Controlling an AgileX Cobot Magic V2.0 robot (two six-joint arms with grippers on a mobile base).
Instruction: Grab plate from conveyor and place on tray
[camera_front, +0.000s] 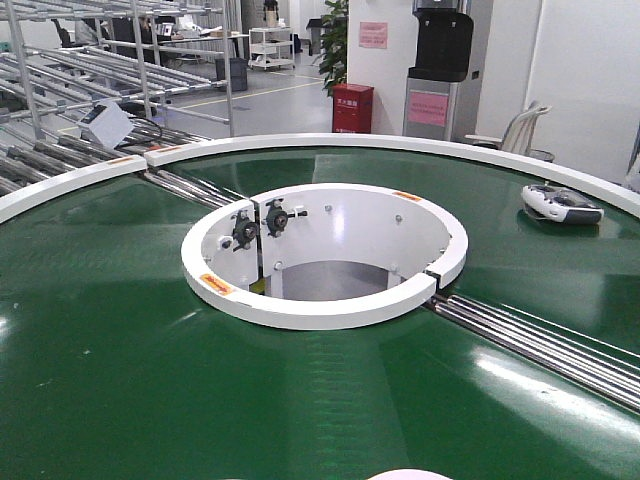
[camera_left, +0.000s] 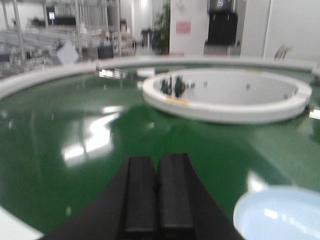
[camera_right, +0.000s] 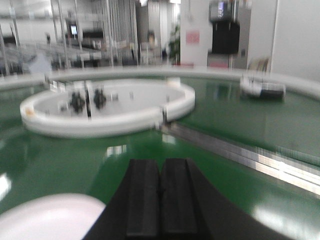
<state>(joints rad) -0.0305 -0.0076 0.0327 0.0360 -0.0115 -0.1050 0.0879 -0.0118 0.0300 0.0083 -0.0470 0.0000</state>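
Now the plate (camera_left: 280, 215) sits on the conveyor (camera_front: 120, 380), on the robot's side of the white ring (camera_front: 320, 310) and well apart from it. The left end effector (camera_left: 157, 195) and the right end effector (camera_right: 160, 195) are both clenched and empty. Whichever goes should release wide, then take the rim low. The plate looks pale, round, shallow and glossy.

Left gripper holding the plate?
No, the left gripper is shut empty and the plate lies on the conveyor beside it.
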